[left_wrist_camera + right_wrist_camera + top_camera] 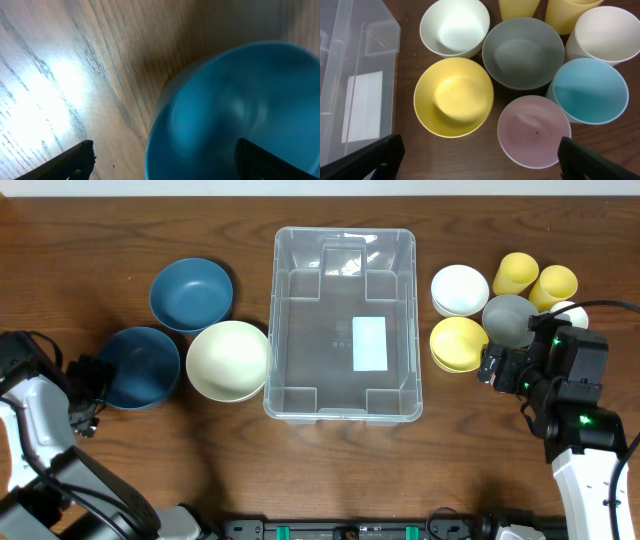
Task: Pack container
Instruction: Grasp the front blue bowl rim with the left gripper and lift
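Observation:
The clear plastic container point(343, 325) stands empty in the middle of the table, a white label on its base; its edge shows in the right wrist view point(355, 75). My left gripper point(162, 160) is open, its fingers either side of the rim of a dark blue bowl point(138, 367) point(235, 110). My right gripper point(477, 157) is open above a yellow bowl point(453, 96), a pink cup point(534, 131) and a grey bowl point(522, 51). In the overhead view it hovers at the right point(505, 367) beside the yellow bowl point(457, 343).
A second blue bowl point(191, 293) and a cream bowl point(228, 360) lie left of the container. To the right are a white bowl point(459, 289), two yellow cups point(516, 274), a white cup point(606, 34) and a light blue cup point(590, 90).

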You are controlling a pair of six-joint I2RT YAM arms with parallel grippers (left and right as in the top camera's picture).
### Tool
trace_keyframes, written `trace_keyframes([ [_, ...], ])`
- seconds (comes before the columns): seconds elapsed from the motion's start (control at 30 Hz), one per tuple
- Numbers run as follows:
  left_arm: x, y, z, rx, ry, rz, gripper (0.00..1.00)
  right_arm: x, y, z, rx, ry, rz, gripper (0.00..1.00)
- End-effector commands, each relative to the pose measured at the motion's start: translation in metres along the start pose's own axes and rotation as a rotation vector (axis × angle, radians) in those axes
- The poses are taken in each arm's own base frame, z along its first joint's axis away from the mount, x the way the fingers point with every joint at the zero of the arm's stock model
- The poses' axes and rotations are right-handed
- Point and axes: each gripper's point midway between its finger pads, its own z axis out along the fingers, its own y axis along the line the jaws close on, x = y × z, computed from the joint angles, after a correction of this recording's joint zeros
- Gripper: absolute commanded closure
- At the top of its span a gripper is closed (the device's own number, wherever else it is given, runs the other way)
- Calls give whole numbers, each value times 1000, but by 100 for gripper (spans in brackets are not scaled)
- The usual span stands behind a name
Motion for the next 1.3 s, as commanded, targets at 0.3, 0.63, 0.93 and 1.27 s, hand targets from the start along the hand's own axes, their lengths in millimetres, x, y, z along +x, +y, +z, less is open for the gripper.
trace_keyframes([
  [0.3,11,13,38,-55,110,21,22,-6,1,-3,-7,-16,-5,1],
  [0.63,14,15,46,-67,132,17,60,-6,1,-3,-7,-16,-5,1],
  [0.93,12,14,44,-63,125,18,86,-6,1,-3,-7,-16,-5,1],
  [1.27,1,9,22,-32,68,16,94,-6,1,-3,-7,-16,-5,1],
])
